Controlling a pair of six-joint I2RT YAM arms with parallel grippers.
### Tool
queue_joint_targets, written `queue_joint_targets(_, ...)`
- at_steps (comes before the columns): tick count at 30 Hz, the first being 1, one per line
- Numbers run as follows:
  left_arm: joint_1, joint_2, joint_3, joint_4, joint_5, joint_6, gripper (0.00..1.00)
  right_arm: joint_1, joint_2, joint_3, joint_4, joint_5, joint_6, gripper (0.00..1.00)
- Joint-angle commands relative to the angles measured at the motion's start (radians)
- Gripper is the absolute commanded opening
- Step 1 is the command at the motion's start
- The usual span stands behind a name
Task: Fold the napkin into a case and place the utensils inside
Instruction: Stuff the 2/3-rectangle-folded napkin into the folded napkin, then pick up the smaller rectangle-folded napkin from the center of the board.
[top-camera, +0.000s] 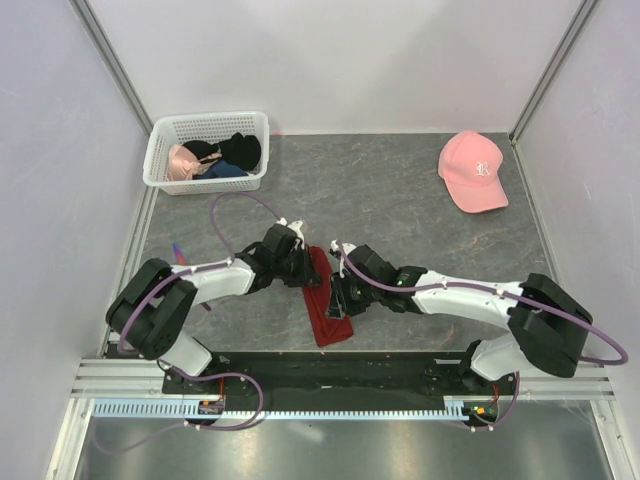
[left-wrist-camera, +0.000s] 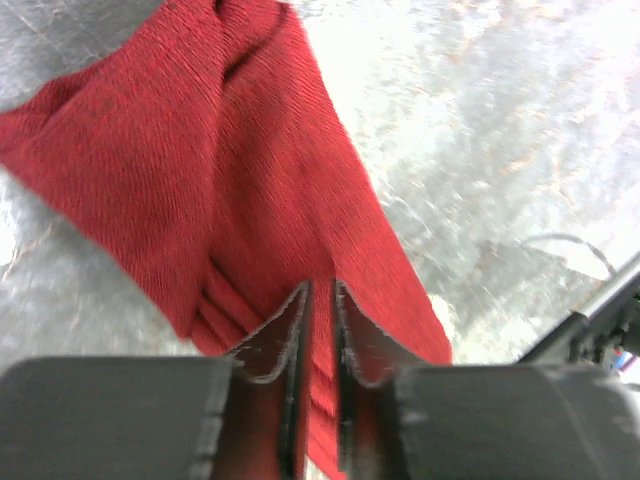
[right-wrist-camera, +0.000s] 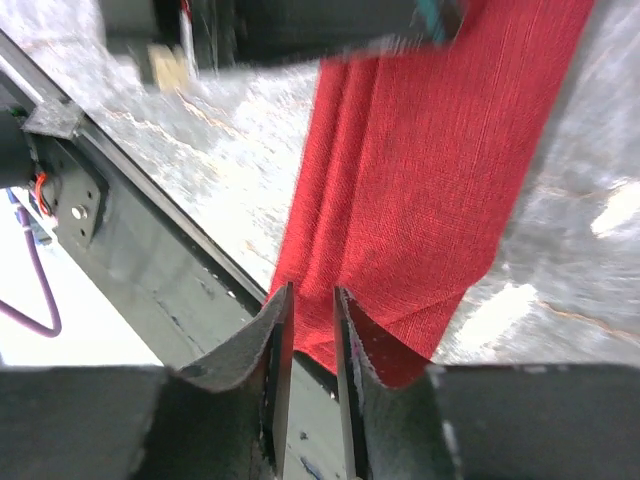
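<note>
Napkin (top-camera: 322, 298) lies folded narrow on the table (top-camera: 400, 200).
Both your jaws sit over it, nearly pressed together; whether they pinch it, cannot tell.

Bright, even light; both wrist views blur, with white glare on the table (left-wrist-camera: 500, 120).

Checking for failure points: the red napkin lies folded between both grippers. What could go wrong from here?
The napkin shows loose stacked folds by the left gripper; any tug may spring them open.
Its near corner lies near the black rail at the right gripper; a pull could drag it over.
</note>
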Motion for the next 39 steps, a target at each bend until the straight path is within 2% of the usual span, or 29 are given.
queue_joint_targets(1,0.006,-0.167,0.05,-0.079,-0.002,-0.016,0.29,-0.003,-0.042,0.155,-0.202,0.137,-0.1,0.32)
queue_joint_targets(3,0.007,-0.22,0.073,-0.179,-0.034,-0.016,0.34,-0.006,-0.03,0.193,-0.265,0.182,-0.108,0.33)
queue_joint_targets(6,0.022,-0.314,0.123,-0.315,-0.174,0.002,0.4,-0.008,0.011,0.255,-0.288,0.237,-0.111,0.38)
queue_joint_targets(9,0.074,-0.393,0.159,-0.441,-0.286,-0.007,0.43,-0.003,0.074,0.299,-0.292,0.265,-0.114,0.46)
queue_joint_targets(15,0.226,-0.571,0.107,-0.582,-0.377,-0.105,0.46,0.035,0.234,0.425,-0.318,0.298,-0.12,0.53)
queue_joint_targets(18,0.271,-0.643,0.084,-0.61,-0.395,-0.125,0.47,0.055,0.295,0.477,-0.353,0.335,-0.114,0.56)
queue_joint_targets(24,0.282,-0.732,0.06,-0.653,-0.406,-0.136,0.48,0.092,0.39,0.551,-0.394,0.375,-0.103,0.59)
queue_joint_targets(33,0.283,-0.756,0.057,-0.679,-0.413,-0.175,0.48,0.141,0.49,0.62,-0.437,0.433,-0.073,0.6)
queue_joint_targets(39,0.283,-0.766,0.054,-0.69,-0.41,-0.18,0.48,0.19,0.581,0.686,-0.522,0.556,-0.028,0.59)
